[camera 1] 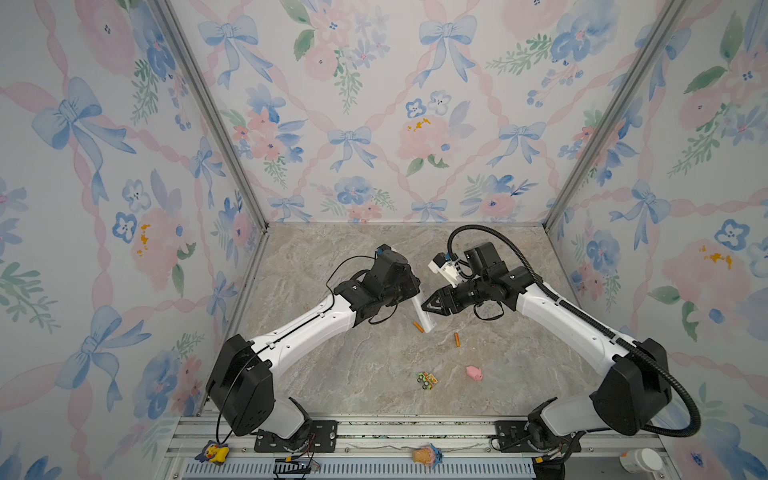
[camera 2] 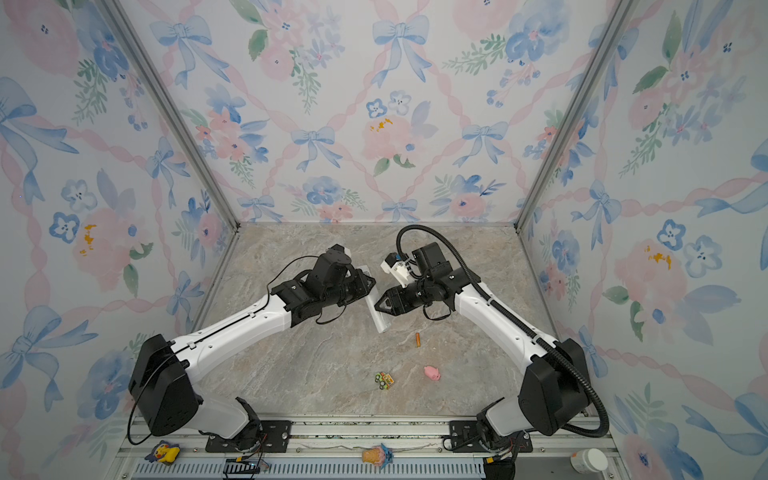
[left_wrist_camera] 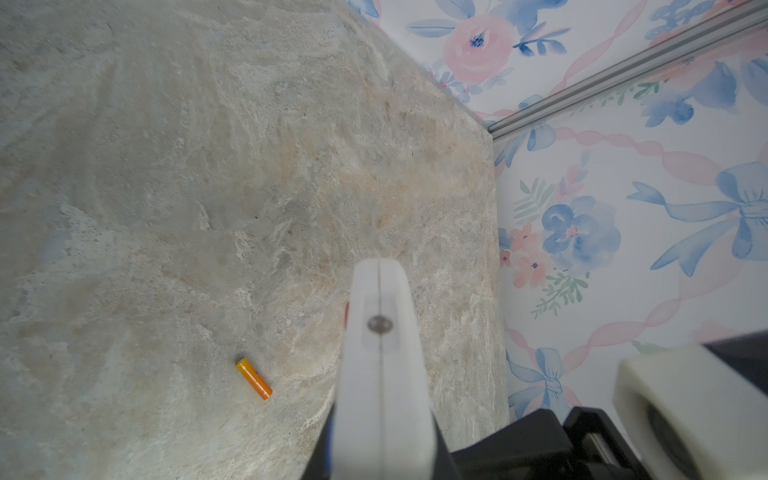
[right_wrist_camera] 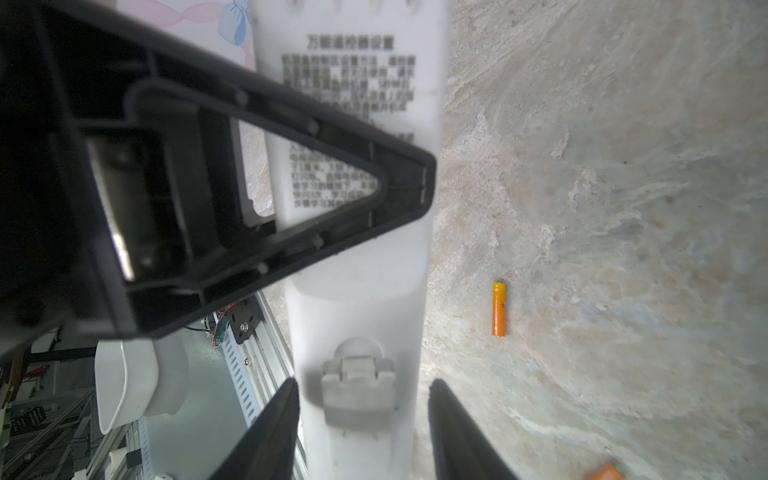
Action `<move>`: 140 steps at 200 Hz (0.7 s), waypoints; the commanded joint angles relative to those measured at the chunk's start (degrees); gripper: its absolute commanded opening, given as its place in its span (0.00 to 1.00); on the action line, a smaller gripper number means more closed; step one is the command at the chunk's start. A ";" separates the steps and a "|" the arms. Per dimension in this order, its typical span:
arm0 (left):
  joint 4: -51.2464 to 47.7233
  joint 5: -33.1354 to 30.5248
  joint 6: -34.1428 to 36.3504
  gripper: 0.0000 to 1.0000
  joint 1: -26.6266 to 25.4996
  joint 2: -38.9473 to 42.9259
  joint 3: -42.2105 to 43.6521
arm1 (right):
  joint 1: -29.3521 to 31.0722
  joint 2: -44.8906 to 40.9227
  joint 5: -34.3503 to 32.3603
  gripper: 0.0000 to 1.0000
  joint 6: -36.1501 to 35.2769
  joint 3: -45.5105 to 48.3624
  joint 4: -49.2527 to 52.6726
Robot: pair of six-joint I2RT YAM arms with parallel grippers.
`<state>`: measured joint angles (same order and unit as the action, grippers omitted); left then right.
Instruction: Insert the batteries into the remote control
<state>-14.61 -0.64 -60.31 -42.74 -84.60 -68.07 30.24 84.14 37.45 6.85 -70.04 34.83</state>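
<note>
Cover-opening step, probably: left fingers [right_wrist_camera: 249, 104] clamp slim white plastic remote control [right_wrist_camera: 357, 299]. Right fingers [right_wrist_camera: 274, 432], apart, straddle its grey latch [right_wrist_camera: 357, 386] (unclip next).

The one text that can be read stands on the plain white back of the remote control [right_wrist_camera: 357, 307], seen in the right wrist view: a printed black heading in Chinese characters, 万能遥控器设置, centred near one end. Under it runs a block of smaller Chinese print in many short lines; it is blurred and partly covered, so single characters cannot be made out with any certainty. The orange battery [right_wrist_camera: 499, 309] lying on the table beside the remote carries a tiny dark mark on its casing, too small to read. In a top view a small pale triangle mark [camera 1: 353, 287] sits on a black link of the left arm, and a like triangle [camera 1: 513, 274] on the right arm.
</note>
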 commanded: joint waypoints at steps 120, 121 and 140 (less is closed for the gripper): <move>2.22 0.91 0.11 0.00 -0.41 -1.09 -1.19 | 1.07 1.29 1.92 0.42 -0.61 0.43 -0.90; 2.22 0.91 0.11 0.00 -0.41 -1.09 -1.19 | 1.06 1.29 1.92 0.42 -0.61 0.43 -0.86; 2.24 0.91 0.11 0.00 -0.41 -1.01 -1.11 | 1.06 1.37 2.00 0.40 -0.61 0.42 -0.81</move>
<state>-14.41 -0.60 -60.29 -42.74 -85.19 -68.07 30.76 84.68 38.17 6.83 -70.04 34.35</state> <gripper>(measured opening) 0.173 0.411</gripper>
